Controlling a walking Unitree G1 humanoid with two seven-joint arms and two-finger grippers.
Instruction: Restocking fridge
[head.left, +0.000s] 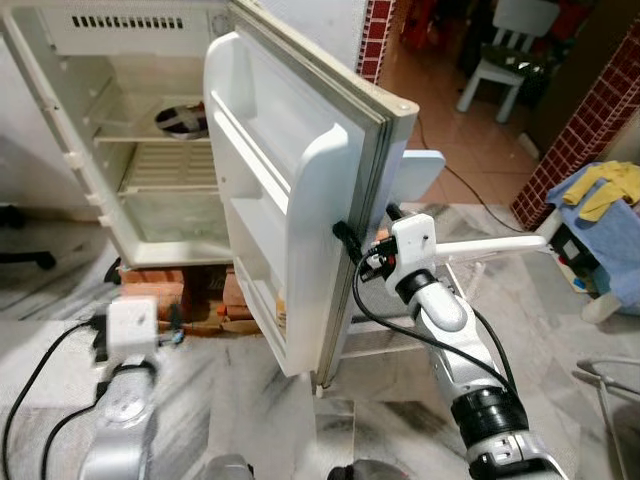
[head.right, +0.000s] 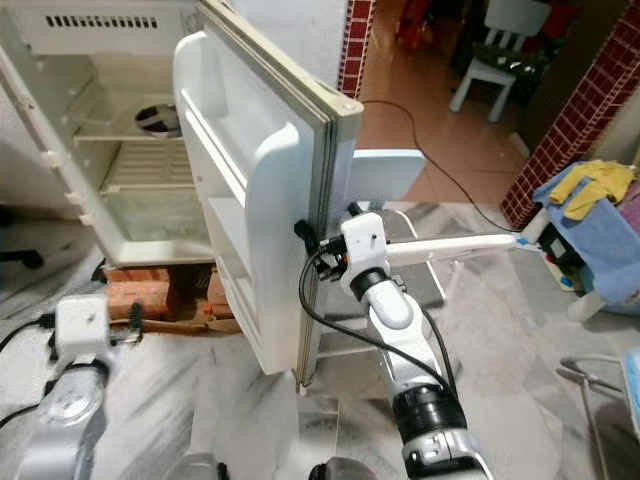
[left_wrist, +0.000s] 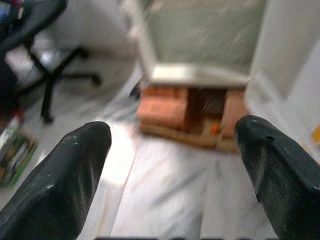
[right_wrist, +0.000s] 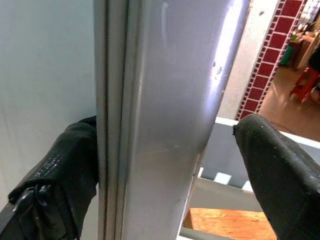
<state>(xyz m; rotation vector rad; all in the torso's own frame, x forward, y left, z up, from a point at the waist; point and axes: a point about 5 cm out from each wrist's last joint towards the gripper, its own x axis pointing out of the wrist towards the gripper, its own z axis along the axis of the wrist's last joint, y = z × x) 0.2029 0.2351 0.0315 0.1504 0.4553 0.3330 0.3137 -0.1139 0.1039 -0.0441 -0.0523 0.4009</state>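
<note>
A small white fridge stands open on bricks, and an upper shelf holds a round dark-and-white item. Its door is swung out toward me, with a small yellow item in the lowest door rack. My right gripper straddles the door's free edge about halfway up. It is open: one finger rests against the inner gasket side, the other finger stands clear of the outer face. My left gripper hangs low at the left, open and holding nothing, pointing at the bricks under the fridge.
A white stool stands just behind the door. At the right lies a blue and yellow cloth pile, and a white chair stands farther back. An office chair base is left of the fridge. A black cable runs across the floor.
</note>
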